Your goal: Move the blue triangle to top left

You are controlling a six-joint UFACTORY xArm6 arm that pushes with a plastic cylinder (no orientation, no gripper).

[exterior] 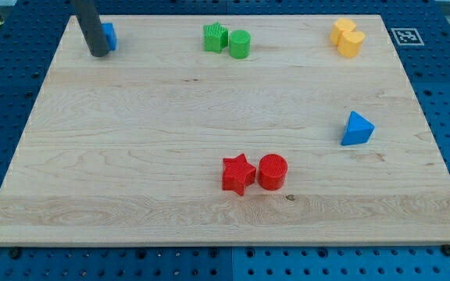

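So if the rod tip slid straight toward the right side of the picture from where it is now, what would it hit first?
My tip would almost at once meet the small blue block beside it, partly hidden by the rod; depth is unclear, so it might pass just below it.

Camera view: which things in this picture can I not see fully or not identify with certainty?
- Blue block, view's top left: the rod covers most of it, so its shape cannot be told.
- My tip: whether it touches that block is unclear.
- Rod: its upper part is cut off by the view's top edge.
- Yellow blocks, view's top right: pressed together, their shapes are hard to read.
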